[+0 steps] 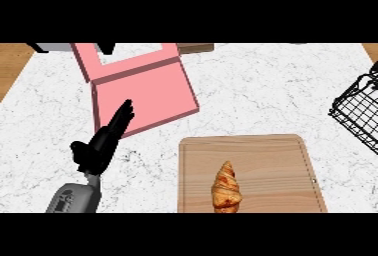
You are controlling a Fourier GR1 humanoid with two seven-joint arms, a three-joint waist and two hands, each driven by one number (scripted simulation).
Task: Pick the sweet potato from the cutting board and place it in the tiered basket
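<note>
**Sweet potato waits on the board, no hand on it yet**

Head view: sweet potato [227, 189] lies lengthwise on the wooden cutting board [295, 150], nearest the lower edge, untouched. Left hand [103, 142] rests with straight fingers over the marble counter [258, 85], beside a pink box [148, 92]. The right hand is out of view (presumably the better reach). Approach from above, closing across the narrow middle; the wire tiered basket [358, 112] sits far right.
</note>
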